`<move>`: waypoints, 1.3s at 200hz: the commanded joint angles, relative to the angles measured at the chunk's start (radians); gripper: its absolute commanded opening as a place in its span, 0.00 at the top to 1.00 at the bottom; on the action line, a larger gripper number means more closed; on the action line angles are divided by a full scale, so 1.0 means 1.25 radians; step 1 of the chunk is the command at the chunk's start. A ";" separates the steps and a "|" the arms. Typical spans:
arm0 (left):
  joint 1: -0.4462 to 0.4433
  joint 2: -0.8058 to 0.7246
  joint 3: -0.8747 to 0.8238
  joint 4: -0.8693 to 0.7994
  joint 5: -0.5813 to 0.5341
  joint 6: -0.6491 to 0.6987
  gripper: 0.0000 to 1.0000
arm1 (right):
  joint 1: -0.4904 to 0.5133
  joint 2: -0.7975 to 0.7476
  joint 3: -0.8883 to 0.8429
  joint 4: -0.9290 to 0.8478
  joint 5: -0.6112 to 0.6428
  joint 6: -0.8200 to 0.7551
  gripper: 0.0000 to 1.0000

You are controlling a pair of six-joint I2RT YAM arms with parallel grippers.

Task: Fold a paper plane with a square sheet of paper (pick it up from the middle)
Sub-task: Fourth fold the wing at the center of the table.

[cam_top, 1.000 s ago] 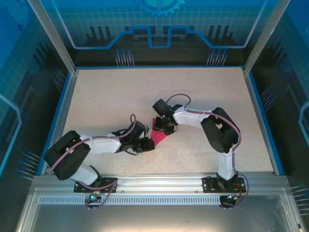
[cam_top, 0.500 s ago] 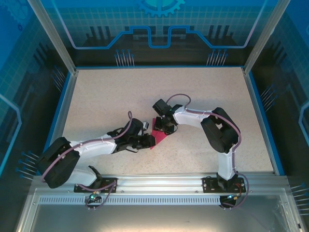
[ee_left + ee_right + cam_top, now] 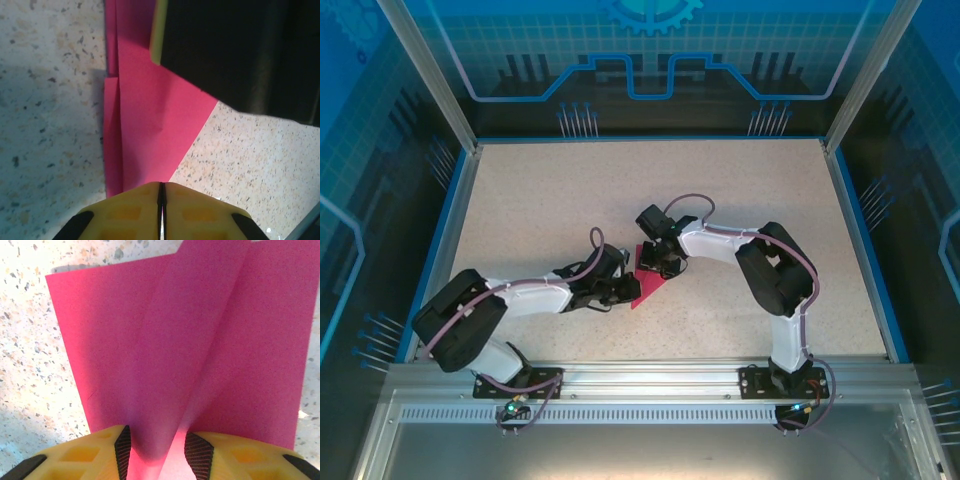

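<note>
At the tip of the left claw [image 3: 161, 194], the two yellow fingers are pressed tight together, with just a thin dark line between them. Their tips sit at the pointed end of the pink paper [image 3: 150, 125]. I cannot tell if they nip it. The paper is folded, and one flap lies over another along its left side. The right claw [image 3: 154, 452] is partly open, and a raised fold of the paper runs between its two fingers. From there the paper spreads out wide on the speckled table [image 3: 540, 200]. Seen from above, the paper lies near the middle of the table, with the left claw at its left side and the right claw at its far end.
</note>
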 commanded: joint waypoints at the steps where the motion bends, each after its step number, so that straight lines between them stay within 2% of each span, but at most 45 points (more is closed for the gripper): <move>1: -0.004 0.023 0.024 0.028 -0.026 0.013 0.92 | -0.004 0.147 -0.071 -0.061 0.062 0.003 0.57; 138: -0.005 0.086 0.016 -0.011 -0.050 0.011 0.96 | -0.006 0.118 -0.073 -0.058 0.051 -0.003 0.54; 161: -0.004 0.086 0.003 -0.011 -0.046 0.012 0.98 | -0.014 0.070 -0.076 -0.048 0.035 -0.017 0.54; 185: -0.004 0.087 -0.011 -0.006 -0.038 0.018 1.00 | -0.029 -0.035 -0.101 0.003 0.011 -0.055 0.54; 218: -0.004 0.089 -0.032 0.011 -0.026 0.037 1.00 | -0.058 -0.181 -0.159 0.124 -0.084 -0.162 0.54; 260: -0.005 0.095 -0.039 0.025 -0.020 0.056 1.00 | -0.062 -0.250 -0.242 0.220 -0.134 -0.233 0.64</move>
